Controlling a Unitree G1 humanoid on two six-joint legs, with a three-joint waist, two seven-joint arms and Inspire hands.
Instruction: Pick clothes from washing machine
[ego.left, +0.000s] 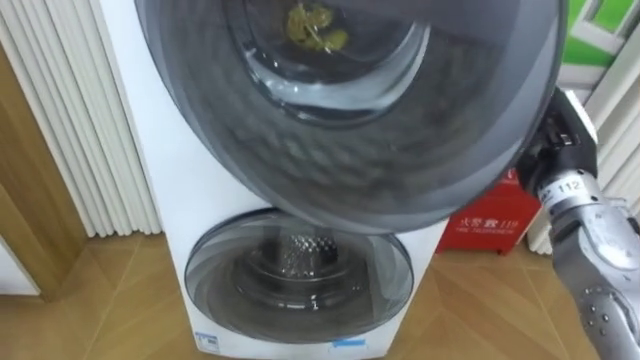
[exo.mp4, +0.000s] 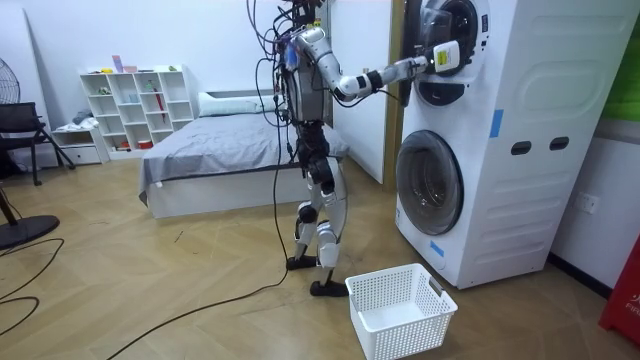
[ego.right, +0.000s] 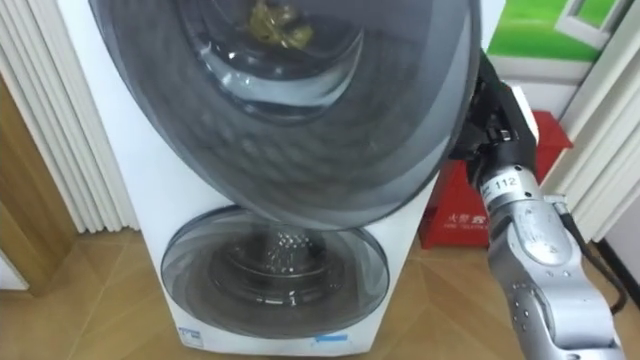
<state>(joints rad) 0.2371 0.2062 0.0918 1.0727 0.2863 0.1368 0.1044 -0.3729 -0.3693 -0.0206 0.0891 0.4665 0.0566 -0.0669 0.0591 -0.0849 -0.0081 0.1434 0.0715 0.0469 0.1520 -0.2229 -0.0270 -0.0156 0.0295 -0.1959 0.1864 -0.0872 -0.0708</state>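
I stand facing a white stacked washing machine (exo.mp4: 500, 140). Its upper round door (ego.left: 350, 150) of grey tinted glass takes up the top of both eye views. Through the glass a small yellow-green cloth (ego.left: 315, 28) lies inside the upper drum. My right hand (ego.left: 558, 135) is raised to the right edge of that door, with its fingers hidden behind the rim. In the room view the right hand (exo.mp4: 440, 58) rests against the upper door. The lower door (ego.left: 300, 265) is closed, and a metal drum shows behind it.
A white laundry basket (exo.mp4: 400, 310) stands on the wooden floor beside my feet, in front of the machine. A red box (ego.left: 490, 225) sits right of the machine. White vertical slats (ego.left: 70, 130) run along the left. A bed (exo.mp4: 230, 150) is behind me.
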